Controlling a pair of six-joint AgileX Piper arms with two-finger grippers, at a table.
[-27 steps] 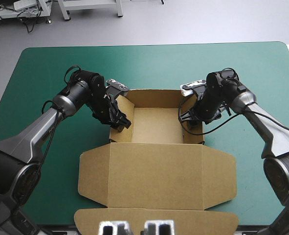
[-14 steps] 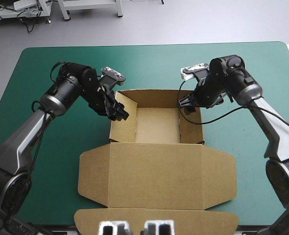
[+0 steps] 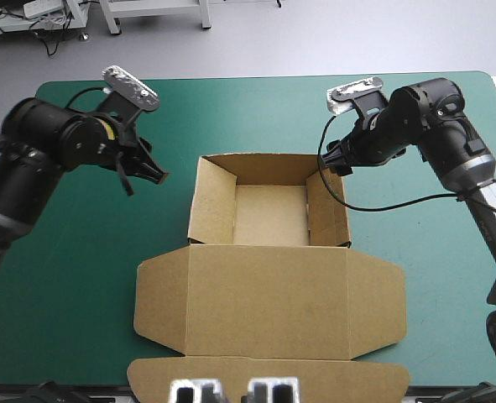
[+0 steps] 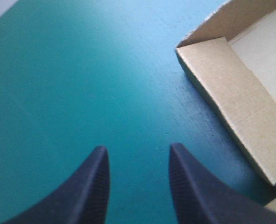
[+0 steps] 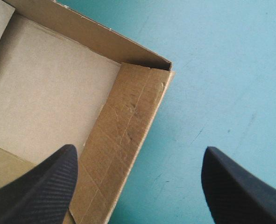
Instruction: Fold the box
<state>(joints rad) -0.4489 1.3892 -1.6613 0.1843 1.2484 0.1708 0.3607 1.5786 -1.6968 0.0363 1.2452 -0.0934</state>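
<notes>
Box (image 3: 268,302) tray stands, lid flat toward near edge.
Both spread empty: right gripper (image 5: 138,148) above its wall, left gripper (image 4: 135,149) farther off.

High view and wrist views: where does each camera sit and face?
High view: above and behind, facing down at table, box; left gripper, right gripper show.
Left wrist view: above left gripper, facing table beside the box's wall; open fingers show.
Right wrist view: above right gripper, facing the box's far right corner; open fingers show.
All share the box.
</notes>
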